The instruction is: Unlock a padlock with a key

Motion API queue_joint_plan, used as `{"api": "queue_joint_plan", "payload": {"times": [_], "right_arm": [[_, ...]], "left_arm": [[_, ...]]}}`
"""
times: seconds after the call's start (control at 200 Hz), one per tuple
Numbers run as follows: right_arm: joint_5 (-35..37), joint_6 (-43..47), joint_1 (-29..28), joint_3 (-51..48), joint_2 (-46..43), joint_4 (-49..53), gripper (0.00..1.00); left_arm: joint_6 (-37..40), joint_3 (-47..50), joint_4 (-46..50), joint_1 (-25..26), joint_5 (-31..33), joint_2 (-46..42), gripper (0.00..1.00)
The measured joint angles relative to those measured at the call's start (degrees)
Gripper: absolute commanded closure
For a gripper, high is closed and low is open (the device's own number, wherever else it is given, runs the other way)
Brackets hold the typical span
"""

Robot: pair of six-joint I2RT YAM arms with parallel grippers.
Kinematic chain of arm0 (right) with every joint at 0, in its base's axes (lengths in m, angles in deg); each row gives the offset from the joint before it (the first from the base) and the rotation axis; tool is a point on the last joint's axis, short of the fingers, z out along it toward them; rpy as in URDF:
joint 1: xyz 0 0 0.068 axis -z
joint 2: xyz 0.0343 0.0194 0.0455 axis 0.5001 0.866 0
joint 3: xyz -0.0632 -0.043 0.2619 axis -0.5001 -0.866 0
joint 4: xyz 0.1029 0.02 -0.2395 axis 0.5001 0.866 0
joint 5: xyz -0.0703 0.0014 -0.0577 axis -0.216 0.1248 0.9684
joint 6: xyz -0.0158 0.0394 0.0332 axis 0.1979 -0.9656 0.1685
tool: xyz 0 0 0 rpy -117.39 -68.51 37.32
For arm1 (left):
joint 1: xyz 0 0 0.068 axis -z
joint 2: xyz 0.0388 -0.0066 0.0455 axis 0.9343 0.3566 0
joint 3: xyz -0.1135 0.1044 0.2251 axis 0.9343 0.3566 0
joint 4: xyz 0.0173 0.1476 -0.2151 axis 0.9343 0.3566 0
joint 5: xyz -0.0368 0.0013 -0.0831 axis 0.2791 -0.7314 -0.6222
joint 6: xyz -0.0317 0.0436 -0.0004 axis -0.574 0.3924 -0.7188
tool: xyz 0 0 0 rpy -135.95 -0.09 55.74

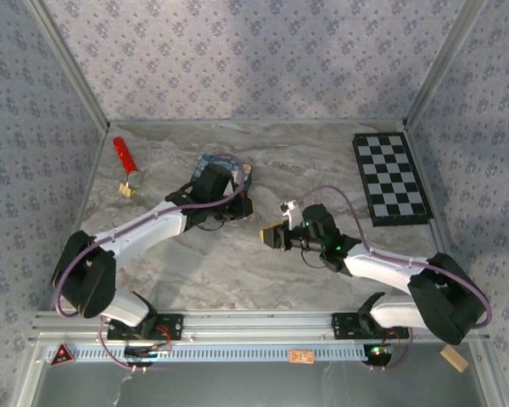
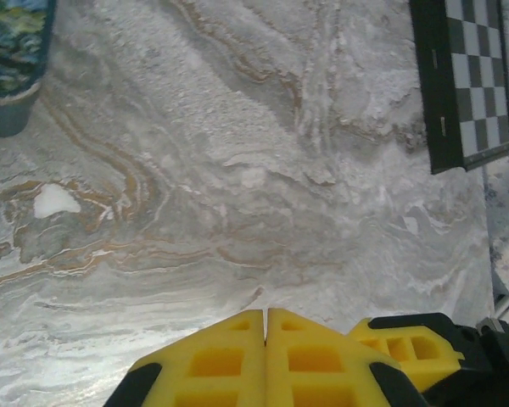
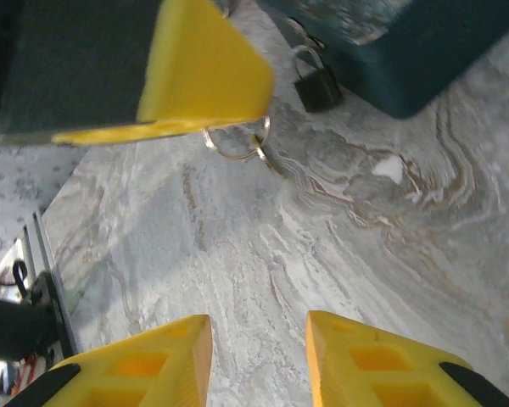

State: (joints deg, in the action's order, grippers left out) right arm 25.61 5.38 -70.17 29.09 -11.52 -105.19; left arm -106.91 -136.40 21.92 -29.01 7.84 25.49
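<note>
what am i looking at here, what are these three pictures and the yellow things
These are two robot arms bolted at the near edge of a marble-patterned table. The top picture is from a camera above and behind them. The other two come from a camera on each wrist, so the yellow shapes at the bottom are each arm's own fingers; the one at the top of the right wrist's picture is the left gripper.

The left gripper is shut. The right gripper is open with nothing between its fingers.

On the table lie a blue painted tin, a small black padlock right beside it, a chessboard, a red stick and a tan wooden block.

A key ring sits at the left gripper's tip; I can't tell whether it is gripped.
</note>
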Motion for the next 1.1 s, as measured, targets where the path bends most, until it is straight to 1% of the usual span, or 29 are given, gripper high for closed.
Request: {"api": "queue_joint_plan", "payload": {"times": [0.22, 0.325, 0.425, 0.59, 0.665, 0.83, 1.099], "right_arm": [[-2.49, 17.07, 0.68, -1.07, -4.55, -1.42, 0.61], [-4.33, 23.80, 0.90, -1.05, -5.16, -0.61, 0.64], [-6.12, 28.04, 1.55, -1.03, -5.16, 0.68, 0.67], [-7.52, 31.69, 2.40, -0.50, -5.27, 1.70, 0.72], [-7.52, 32.44, 2.38, -0.44, -5.42, 1.68, 0.75], [-7.50, 33.33, 2.38, -0.44, -6.01, 1.16, 0.79], [-7.52, 33.73, 2.38, -0.46, -6.67, 0.83, 0.82]], "left_arm": [[3.74, -4.96, 6.45, 1.57, -0.79, -0.76, 1.00], [5.20, -6.51, 9.33, 2.25, -1.46, -0.81, 1.00], [6.51, -8.35, 11.80, 3.10, -1.92, -0.81, 1.00], [8.20, -10.69, 14.05, 4.42, -2.89, -0.63, 1.00], [8.61, -11.37, 14.91, 4.76, -3.41, -0.28, 1.00], [9.35, -12.44, 15.98, 5.46, -4.04, 1.09, 1.00], [10.14, -13.16, 16.85, 5.77, -4.72, 2.43, 1.00]]}}
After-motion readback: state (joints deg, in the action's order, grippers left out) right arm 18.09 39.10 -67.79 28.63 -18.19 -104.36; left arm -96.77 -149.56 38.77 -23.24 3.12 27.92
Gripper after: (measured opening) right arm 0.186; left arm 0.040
